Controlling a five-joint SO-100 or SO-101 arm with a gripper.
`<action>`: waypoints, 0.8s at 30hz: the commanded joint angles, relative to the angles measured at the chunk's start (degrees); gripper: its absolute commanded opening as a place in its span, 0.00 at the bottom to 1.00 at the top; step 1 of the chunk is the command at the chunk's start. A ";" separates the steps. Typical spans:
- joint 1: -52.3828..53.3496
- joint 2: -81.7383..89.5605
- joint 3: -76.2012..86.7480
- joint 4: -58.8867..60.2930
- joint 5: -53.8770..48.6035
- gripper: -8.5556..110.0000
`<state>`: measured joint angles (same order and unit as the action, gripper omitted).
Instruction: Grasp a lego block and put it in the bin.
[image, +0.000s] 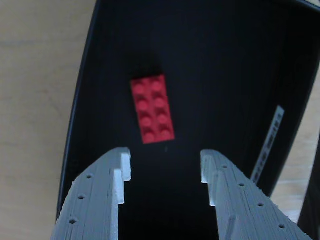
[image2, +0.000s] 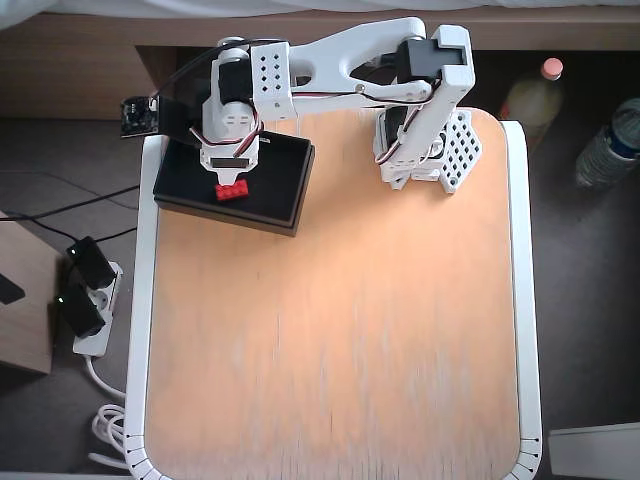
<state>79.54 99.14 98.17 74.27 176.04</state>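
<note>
The red lego block (image: 152, 108) lies flat, studs up, on the floor of the black bin (image: 225, 75). My gripper (image: 166, 161) is open and empty just above the bin, and the block lies beyond the fingertips, apart from both. A thin pale strip (image: 267, 145) runs along the bin's right wall. In the overhead view the bin (image2: 282, 180) sits at the table's far left corner with the block (image2: 232, 191) inside it. There my gripper (image2: 232, 168) hangs over the bin, its fingers mostly hidden under the wrist.
The arm's base (image2: 430, 150) stands at the far middle-right of the wooden table (image2: 340, 340). Two bottles (image2: 530, 95) (image2: 608, 145) stand off the table to the right. A power strip (image2: 85, 300) and cables lie on the floor to the left.
</note>
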 joint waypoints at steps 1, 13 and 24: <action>-0.70 1.58 -5.36 -2.11 -1.49 0.20; -15.73 12.74 -5.27 -2.81 -5.89 0.20; -33.31 24.61 -5.10 -2.81 -5.98 0.20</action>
<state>50.62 116.37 98.17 72.86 169.89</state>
